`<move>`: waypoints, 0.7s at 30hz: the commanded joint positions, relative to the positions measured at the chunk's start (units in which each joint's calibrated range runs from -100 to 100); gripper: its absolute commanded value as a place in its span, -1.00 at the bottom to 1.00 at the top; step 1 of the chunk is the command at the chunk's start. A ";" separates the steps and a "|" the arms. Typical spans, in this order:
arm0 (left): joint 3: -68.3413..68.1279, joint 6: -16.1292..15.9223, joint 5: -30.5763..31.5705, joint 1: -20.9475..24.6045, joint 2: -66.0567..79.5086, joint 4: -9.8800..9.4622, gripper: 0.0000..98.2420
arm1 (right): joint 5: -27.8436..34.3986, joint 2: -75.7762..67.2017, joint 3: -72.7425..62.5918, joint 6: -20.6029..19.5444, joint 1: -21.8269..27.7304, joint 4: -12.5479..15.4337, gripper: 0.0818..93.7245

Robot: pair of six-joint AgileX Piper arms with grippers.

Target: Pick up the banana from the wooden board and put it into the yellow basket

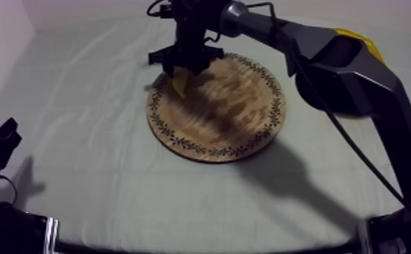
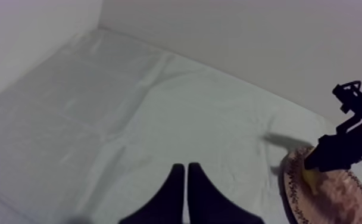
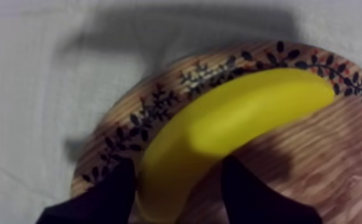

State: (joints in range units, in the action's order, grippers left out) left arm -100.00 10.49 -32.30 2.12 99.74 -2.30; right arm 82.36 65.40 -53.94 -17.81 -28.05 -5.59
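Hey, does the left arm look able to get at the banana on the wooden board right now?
Probably not. The right end effector sits part open round the banana on the wooden board, blocking the way in, while the left end effector rests shut, well short of the board.

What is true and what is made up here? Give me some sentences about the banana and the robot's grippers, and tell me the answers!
1. The right gripper has a black finger on each side of the banana. True.
2. The banana lies in the basket. False: it is at the patterned rim of the wooden board; the yellow basket sits behind the right arm.
3. The left gripper is wide open. False: its fingers lie together, shut on nothing.
4. The wooden board is round. True.
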 commanded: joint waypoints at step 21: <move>0.00 -0.01 -0.03 0.02 0.00 -0.02 -1.00 | -0.08 -5.38 4.02 6.76 1.36 3.64 -0.69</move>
State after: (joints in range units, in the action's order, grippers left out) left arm -100.00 10.49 -32.30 2.12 99.74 -2.30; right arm 83.10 62.45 -52.47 -11.16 -26.93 -2.20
